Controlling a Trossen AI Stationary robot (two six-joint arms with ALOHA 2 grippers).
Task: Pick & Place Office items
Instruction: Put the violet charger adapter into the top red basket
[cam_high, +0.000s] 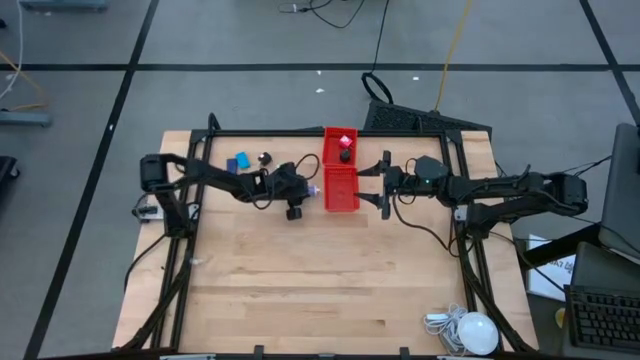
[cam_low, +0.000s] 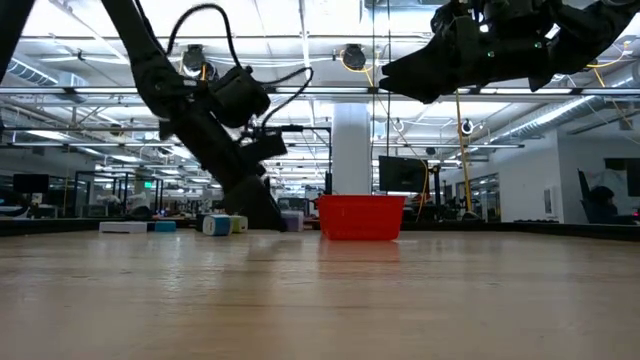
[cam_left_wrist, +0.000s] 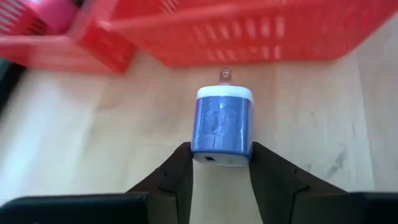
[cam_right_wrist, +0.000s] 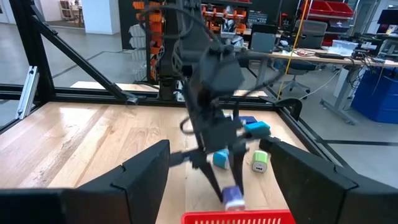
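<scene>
In the left wrist view the left gripper (cam_left_wrist: 221, 168) is clamped on a small blue charger block (cam_left_wrist: 222, 126) with a white cap and a metal prong; both dark fingers (cam_left_wrist: 177, 174) press its sides, and it sits on the wood just in front of the red tray (cam_left_wrist: 249, 34). From above, the same gripper (cam_high: 311, 189) lies at the tray's left wall (cam_high: 326, 190), near the tray's nearer compartment, with the block (cam_high: 314, 190) a pale lilac speck touching the table (cam_high: 300, 280) beside the tray.

Across the tray, the right gripper (cam_high: 384, 184) hangs just off the tray's right side with its fingers spread and nothing between them; its wrist view shows both wide fingers (cam_right_wrist: 134, 171) apart and the left arm beyond.

Farther back on the left, other office items rest loose on the table: a blue piece (cam_high: 241, 158), a light blue one (cam_high: 231, 164) touching it, and a small dark-and-white one (cam_high: 265, 158) nearby. In the tray's far compartment lie a red piece (cam_high: 345, 141) and a black one (cam_high: 345, 155)

At the table's near right corner sits a white round lamp (cam_high: 477, 331) with its cord
</scene>
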